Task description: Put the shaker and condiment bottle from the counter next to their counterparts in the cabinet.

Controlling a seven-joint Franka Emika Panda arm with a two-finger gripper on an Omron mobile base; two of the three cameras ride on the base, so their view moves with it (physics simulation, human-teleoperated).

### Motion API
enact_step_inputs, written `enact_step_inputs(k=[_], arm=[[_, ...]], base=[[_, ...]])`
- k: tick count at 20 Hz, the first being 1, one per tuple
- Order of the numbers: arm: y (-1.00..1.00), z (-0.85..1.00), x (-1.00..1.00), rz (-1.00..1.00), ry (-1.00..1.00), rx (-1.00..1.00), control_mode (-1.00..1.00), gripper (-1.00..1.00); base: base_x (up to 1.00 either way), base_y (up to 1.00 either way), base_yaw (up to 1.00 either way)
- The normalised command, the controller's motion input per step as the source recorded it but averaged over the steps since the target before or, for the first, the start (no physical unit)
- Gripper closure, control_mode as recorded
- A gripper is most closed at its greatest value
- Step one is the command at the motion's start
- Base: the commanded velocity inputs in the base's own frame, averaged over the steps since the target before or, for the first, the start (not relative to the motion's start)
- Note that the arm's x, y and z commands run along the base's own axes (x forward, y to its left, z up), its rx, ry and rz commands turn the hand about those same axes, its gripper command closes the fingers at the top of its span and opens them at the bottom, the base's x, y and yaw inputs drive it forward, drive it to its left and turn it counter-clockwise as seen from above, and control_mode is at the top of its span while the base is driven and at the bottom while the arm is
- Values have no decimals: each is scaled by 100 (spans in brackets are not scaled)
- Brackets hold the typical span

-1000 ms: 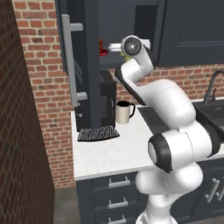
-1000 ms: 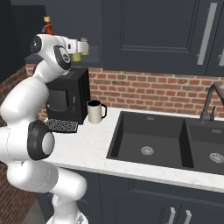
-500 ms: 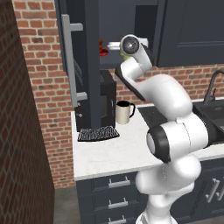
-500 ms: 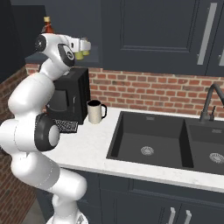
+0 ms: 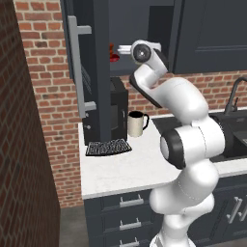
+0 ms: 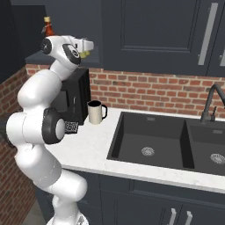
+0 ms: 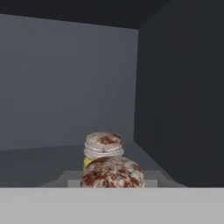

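Jaws clamped on shaker (image 6: 85, 53), raised into cabinet (image 5: 89, 72) opening, approx. just before counterpart shaker (image 7: 103, 148), for placement beside it.

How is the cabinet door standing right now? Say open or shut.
Open. In the left base view the cabinet door is swung out edge-on with its bar handle facing left, and the shelf inside is exposed, a small red bottle on it.

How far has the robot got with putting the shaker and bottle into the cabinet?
Likely done: a red bottle already sits up in the open cabinet, though whether it came from the counter cannot be told. In hand: the gripper holds the shaker inside the cabinet, just in front of another shaker. Left: setting it down and letting go.
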Motion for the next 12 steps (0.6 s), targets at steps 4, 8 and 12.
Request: enact_step_inputs(k=[4,8,12], arm=[[0,-13,7,0,-3,3,-100,-100],[0,1,1,0,0,7,-100,-100],[0,26,0,0,2,10,-100,-100]], base=[[0,0,0],[0,0,0],[0,0,0]])
